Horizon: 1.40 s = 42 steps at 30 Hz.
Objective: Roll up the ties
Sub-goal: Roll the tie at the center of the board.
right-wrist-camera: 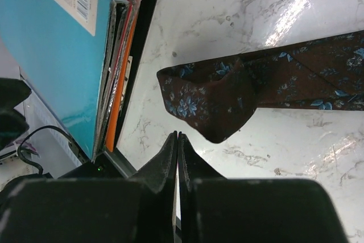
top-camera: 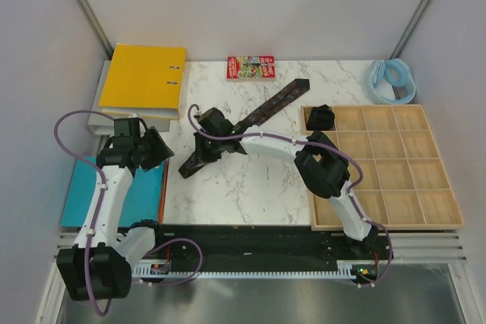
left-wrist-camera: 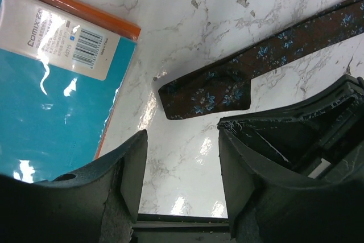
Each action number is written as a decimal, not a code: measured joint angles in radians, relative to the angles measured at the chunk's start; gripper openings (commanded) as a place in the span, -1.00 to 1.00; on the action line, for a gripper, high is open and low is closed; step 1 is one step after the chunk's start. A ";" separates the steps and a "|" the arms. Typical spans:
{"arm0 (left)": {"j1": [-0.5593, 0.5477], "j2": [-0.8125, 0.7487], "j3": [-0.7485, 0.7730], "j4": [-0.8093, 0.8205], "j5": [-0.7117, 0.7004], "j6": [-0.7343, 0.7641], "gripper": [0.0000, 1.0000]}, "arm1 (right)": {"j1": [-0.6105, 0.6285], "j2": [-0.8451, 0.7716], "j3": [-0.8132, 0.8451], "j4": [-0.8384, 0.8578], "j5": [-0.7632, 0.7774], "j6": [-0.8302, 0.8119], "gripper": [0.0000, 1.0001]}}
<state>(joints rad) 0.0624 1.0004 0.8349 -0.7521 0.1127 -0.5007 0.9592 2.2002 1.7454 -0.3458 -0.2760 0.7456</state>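
Dark brown tie (top-camera: pixel 277 104) with little blue flowers lies diagonally across our marble tabletop (top-camera: pixel 250 187), its left end folded over. We see the right tool (right-wrist-camera: pixel 177 138) pinched fully closed on nothing, tips just beside that fold. The left tool (left-wrist-camera: pixel 182 135) hangs partly open and empty nearby. A second tie (top-camera: pixel 321 117) sits coiled in the wooden tray's (top-camera: pixel 387 225) far-left corner compartment.

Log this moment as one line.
left gripper: open, empty | right gripper: shut, empty | tie: unrolled, end folded | coiled tie: in tray
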 measured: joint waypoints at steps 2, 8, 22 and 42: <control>0.000 -0.008 -0.011 0.005 0.003 -0.005 0.16 | 0.000 0.013 0.000 0.010 0.002 0.007 -0.92; 0.000 -0.004 -0.018 0.035 0.026 -0.008 0.15 | 0.000 0.027 0.019 0.048 0.001 0.019 -0.92; 0.000 -0.004 -0.041 0.060 0.051 -0.009 0.17 | -0.029 0.069 0.036 0.088 -0.040 0.036 -0.91; -0.061 -0.011 -0.142 0.171 0.102 -0.071 0.17 | -0.135 0.154 0.027 0.120 -0.069 0.033 -0.93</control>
<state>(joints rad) 0.0017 0.9897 0.6930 -0.5812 0.2146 -0.5720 0.8242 2.3547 1.7725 -0.2260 -0.3454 0.7784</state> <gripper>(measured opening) 0.589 0.039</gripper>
